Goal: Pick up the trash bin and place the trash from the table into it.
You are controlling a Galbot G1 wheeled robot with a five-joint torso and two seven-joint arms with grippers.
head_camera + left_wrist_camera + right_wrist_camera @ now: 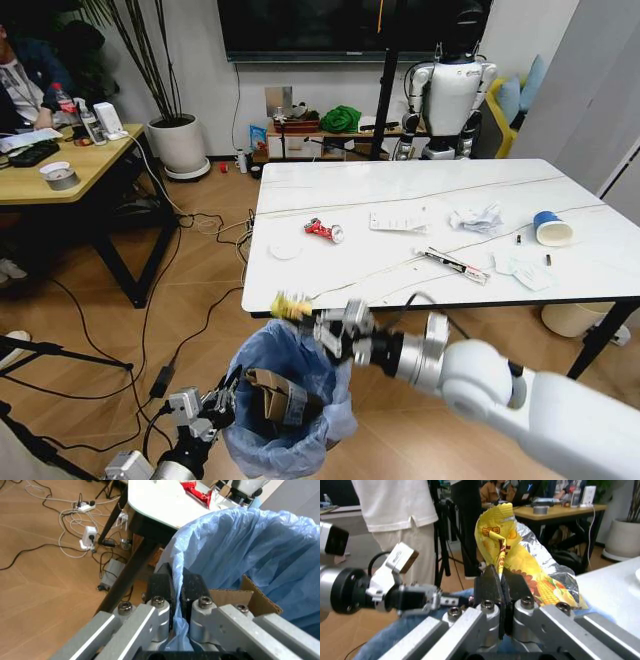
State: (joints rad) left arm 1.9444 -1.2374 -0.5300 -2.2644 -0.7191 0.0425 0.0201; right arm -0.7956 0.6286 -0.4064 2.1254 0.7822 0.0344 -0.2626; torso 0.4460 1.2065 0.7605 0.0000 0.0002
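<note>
The trash bin [290, 425], lined with a crinkled light-blue bag [260, 543], stands on the floor just off the table's near edge [300, 290]. My left gripper [212, 405] is shut on the bag's rim [176, 587]. Folded brown cardboard [272, 395] lies inside the bin [245, 596]. My right gripper [325, 328] is shut on the yellow wrapper [290, 305] and holds it over the bin's mouth; the wrapper [520, 566] stands up from the pinched fingers [490, 588]. On the table lie a crushed red can [323, 230], crumpled white paper [477, 218], a blue-and-white cup [551, 228] and printed sheets [398, 222].
A tan wooden desk [75, 165] and a potted plant [180, 145] stand at the left. Cables and a power strip [87, 534] trail over the floor. A cream bin [575, 318] sits under the table's right end. Another robot [450, 95] stands behind the table.
</note>
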